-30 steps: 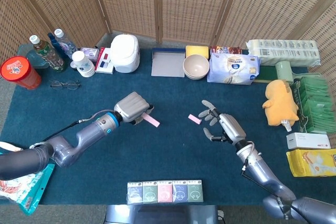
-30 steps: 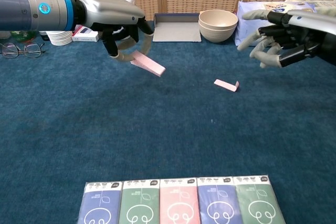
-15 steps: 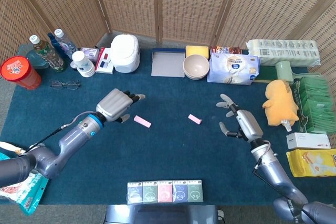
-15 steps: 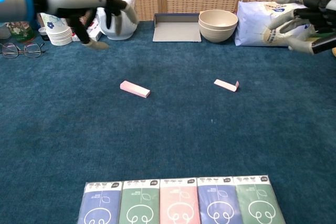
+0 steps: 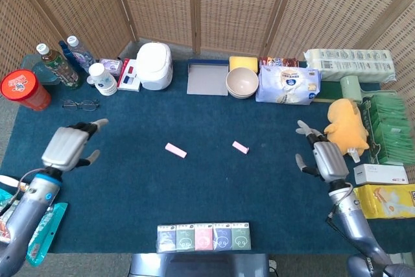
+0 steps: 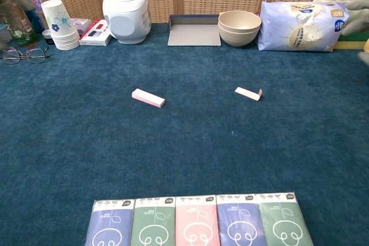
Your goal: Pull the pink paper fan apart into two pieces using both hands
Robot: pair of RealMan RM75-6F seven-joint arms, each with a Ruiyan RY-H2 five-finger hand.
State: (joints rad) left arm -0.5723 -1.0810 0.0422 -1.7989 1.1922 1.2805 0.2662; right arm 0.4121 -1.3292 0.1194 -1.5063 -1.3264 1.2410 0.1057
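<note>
Two flat pink paper fan pieces, slim rectangular bars, on napped teal carpet-covered table (image 5: 130, 186): left piece (image 5: 176, 150) and right piece (image 5: 240, 147) lie well apart near the centre. Left hand (image 5: 67, 146) at the left edge and right hand (image 5: 326, 159) at the right edge both have fingers spread and hold nothing.

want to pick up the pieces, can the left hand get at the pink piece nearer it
Probably yes: the left hand is open, and only bare blue cloth lies between it and the pink piece.
</note>
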